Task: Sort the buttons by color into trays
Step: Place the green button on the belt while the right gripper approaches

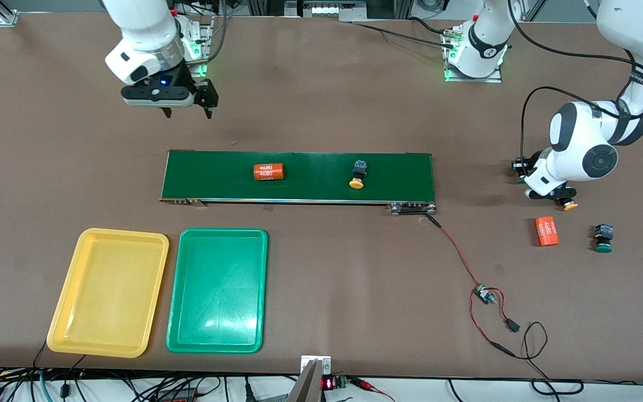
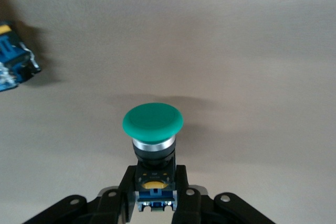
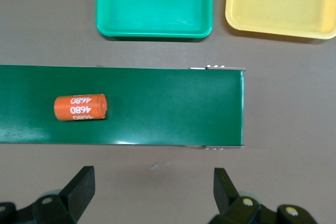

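Brown matting covers the whole table [image 1: 321,84], and a long dark green conveyor belt [image 1: 299,177] lies across its middle; every place below is given from that belt.

Off the belt's end toward the left arm's side, the left gripper [image 2: 155,182] is down at the table. Its black fingers [image 2: 128,179] are pressed against the black-and-blue body of a push-button with a dark green round cap [image 2: 153,121], which lies on its side with the cap pointing away from the wrist. The pinch sits low on the body, well below the silver collar, and looks centred.

To do this lift well, I would raise it straight up before any sideways travel, since a second button's blue body [image 2: 13,66] lies close by and could be knocked. The cap is wider than the body, so the button may tip cap-down in the pinch. A slow start lets that show early.

Its likely goal is the green rectangular plastic tray [image 1: 224,230], which lies nearer the front camera than the belt, beside the yellow rectangular plastic tray [image 1: 84,245]. Both sit toward the right arm's end, so setting the button on the belt may be the sensible hand-over.

An orange cylinder printed "4680" [image 1: 268,172] and a yellow-capped push-button [image 1: 358,174] already lie on the belt, so any set-down should avoid them.

The right gripper [image 1: 187,114] is moving with its fingers spread, over bare table beside the belt.
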Controlling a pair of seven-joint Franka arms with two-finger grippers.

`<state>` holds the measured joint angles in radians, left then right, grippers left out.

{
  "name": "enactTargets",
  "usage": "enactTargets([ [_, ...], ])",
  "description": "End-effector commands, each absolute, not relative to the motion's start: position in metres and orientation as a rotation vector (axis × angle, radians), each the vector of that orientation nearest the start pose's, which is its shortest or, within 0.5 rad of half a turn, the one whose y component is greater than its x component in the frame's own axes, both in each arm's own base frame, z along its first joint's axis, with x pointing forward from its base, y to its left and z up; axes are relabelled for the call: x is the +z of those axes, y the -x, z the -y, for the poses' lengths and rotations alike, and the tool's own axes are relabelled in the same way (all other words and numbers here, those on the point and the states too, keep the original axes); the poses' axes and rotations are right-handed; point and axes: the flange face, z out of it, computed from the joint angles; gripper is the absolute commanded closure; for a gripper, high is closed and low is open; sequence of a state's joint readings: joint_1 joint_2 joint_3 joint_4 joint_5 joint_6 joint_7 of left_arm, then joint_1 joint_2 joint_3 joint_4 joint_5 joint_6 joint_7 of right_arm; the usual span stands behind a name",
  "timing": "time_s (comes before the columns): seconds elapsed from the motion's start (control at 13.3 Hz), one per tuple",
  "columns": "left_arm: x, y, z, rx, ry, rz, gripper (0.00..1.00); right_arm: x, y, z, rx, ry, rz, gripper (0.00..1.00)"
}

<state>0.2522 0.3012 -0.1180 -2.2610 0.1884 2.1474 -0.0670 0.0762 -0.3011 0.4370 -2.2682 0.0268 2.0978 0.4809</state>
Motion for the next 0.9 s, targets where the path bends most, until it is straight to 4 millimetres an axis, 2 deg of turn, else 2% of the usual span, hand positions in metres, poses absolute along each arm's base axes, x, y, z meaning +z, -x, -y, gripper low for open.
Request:
enactTargets([
  [0.0,0.248,-0.514,-0.032,0.631,3.020,0.059,0.91,0.462,-0.410,-0.264,-0.224,3.144,-0.044,0.00],
  [0.08,0.262,-0.521,-0.017,0.627,3.049,0.051,0.91,0.455,-0.411,-0.272,-0.225,3.133,-0.062,0.00],
  [0.15,0.275,-0.526,0.017,0.615,3.086,-0.005,0.91,0.446,-0.411,-0.282,-0.217,3.123,-0.053,0.00],
  [0.23,0.284,-0.532,0.048,0.587,3.115,-0.073,0.91,0.437,-0.412,-0.287,-0.203,3.118,-0.038,0.00],
  [0.3,0.292,-0.535,0.089,0.556,3.133,-0.181,0.91,0.430,-0.414,-0.289,-0.175,3.110,-0.043,0.00],
  [0.38,0.297,-0.536,0.119,0.550,3.176,-0.211,0.91,0.424,-0.414,-0.291,-0.149,3.100,-0.053,0.00],
  [0.6,0.294,-0.538,0.156,0.608,3.432,0.062,0.91,0.418,-0.418,-0.301,-0.136,3.049,-0.108,0.00],
  [0.83,0.279,-0.529,0.192,0.609,3.459,0.010,0.89,0.414,-0.427,-0.305,-0.141,3.026,-0.137,0.00],
])
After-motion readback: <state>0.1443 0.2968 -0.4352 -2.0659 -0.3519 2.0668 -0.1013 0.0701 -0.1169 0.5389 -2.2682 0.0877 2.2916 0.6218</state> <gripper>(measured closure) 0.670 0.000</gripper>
